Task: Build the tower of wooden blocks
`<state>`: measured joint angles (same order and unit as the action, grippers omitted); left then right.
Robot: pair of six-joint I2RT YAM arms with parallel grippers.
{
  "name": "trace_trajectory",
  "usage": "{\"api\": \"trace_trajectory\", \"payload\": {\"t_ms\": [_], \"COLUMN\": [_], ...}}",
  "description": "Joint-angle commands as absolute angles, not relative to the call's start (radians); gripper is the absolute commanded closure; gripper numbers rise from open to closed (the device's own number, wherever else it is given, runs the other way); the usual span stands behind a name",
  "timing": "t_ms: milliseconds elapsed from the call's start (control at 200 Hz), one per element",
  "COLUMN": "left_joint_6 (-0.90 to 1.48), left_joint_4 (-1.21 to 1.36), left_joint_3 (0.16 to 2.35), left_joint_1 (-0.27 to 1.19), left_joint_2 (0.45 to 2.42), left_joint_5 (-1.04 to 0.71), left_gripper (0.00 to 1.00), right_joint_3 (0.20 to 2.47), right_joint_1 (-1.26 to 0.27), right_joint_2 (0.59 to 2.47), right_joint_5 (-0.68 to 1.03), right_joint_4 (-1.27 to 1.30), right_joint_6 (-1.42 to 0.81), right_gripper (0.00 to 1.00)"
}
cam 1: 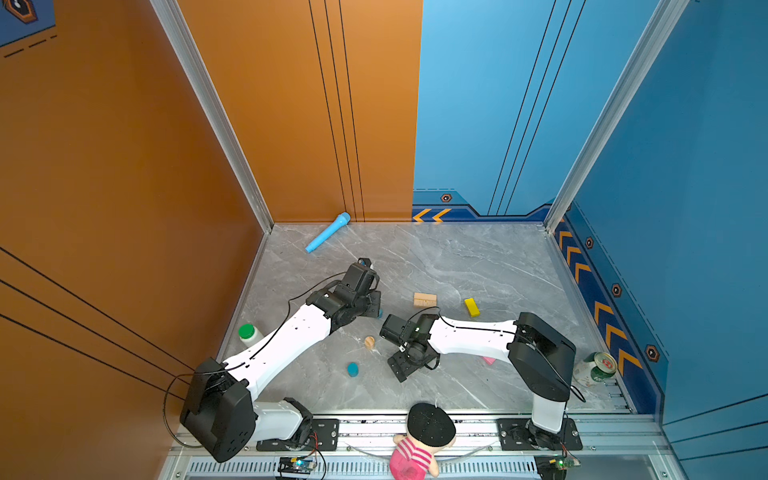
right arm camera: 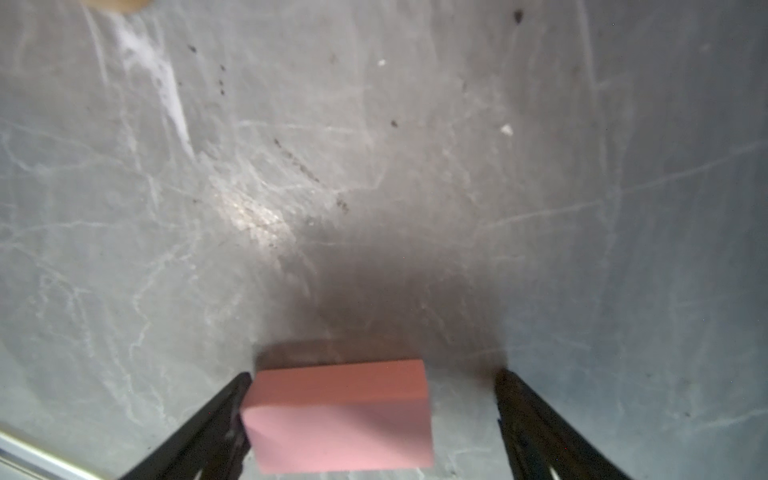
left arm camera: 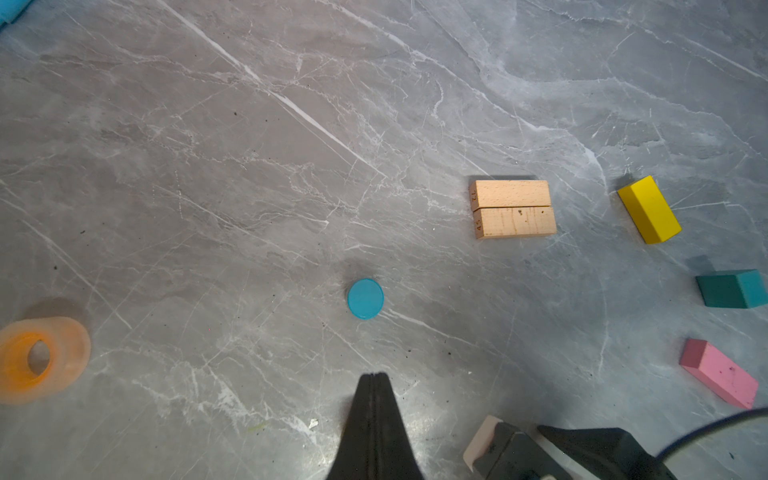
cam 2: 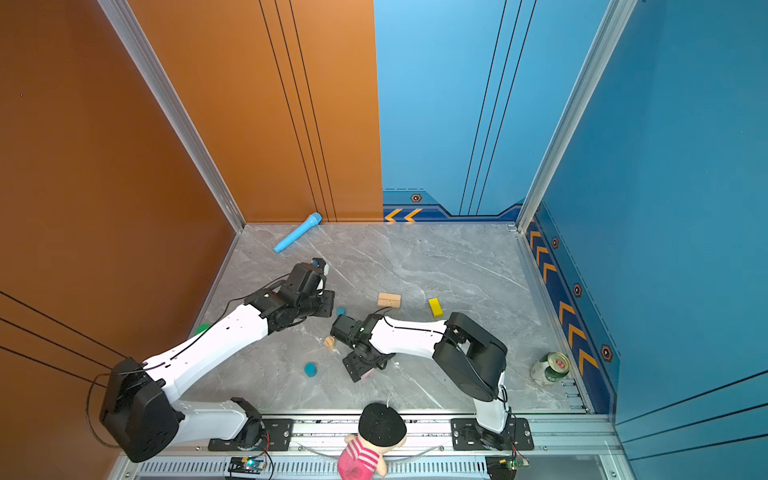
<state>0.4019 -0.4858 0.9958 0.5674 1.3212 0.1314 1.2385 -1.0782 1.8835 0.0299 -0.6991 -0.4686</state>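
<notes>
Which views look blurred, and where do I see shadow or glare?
Right wrist view: the pink block is soft-edged, with dark shadow next to it and a glare patch on the table. Left wrist view: sharp at centre; the orange ring near the frame edge is blurred.

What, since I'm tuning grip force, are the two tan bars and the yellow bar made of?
Tan bars: apparently bare, unpainted wood; grain lines and dark specks show. Yellow bar: smooth, opaque paint; no grain visible, so wood underneath is only likely.
</notes>
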Motion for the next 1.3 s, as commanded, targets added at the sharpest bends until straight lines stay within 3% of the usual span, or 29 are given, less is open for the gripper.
{"api": "trace_trajectory", "payload": {"t_ms": [0, 220, 581, 966, 1291], "left_joint_6": [0.407, 0.405, 0.402, 0.403, 0.402], "left_joint_4": [-0.491, -0.486, -0.475, -0.472, -0.468], "left_joint_3": [1.0, 1.008, 1.014, 1.011, 1.009], "left_joint_1": [0.555, 0.555, 0.551, 0.535, 0.529], "left_joint_2": [1.339, 1.356, 1.38, 1.401, 1.41], "left_joint_5": [0.148, 0.139, 0.125, 0.113, 0.106], "left_gripper": [1.0, 1.0, 1.0, 1.0, 1.0], "right_joint_3": [1.243, 1.197, 1.026, 0.996, 1.064], "right_joint_1": [-1.073, -1.047, -0.861, -0.759, -0.745], "right_joint_2": [1.899, 1.866, 1.696, 1.654, 1.605], "right_joint_5": [0.038, -0.009, -0.112, -0.087, -0.077], "right_joint_4": [-0.729, -0.723, -0.614, -0.575, -0.677], "right_joint_6": [-0.482, -0.546, -0.729, -0.752, -0.6], "right_gripper": [0.21, 0.41, 0.44, 0.16, 0.11]}}
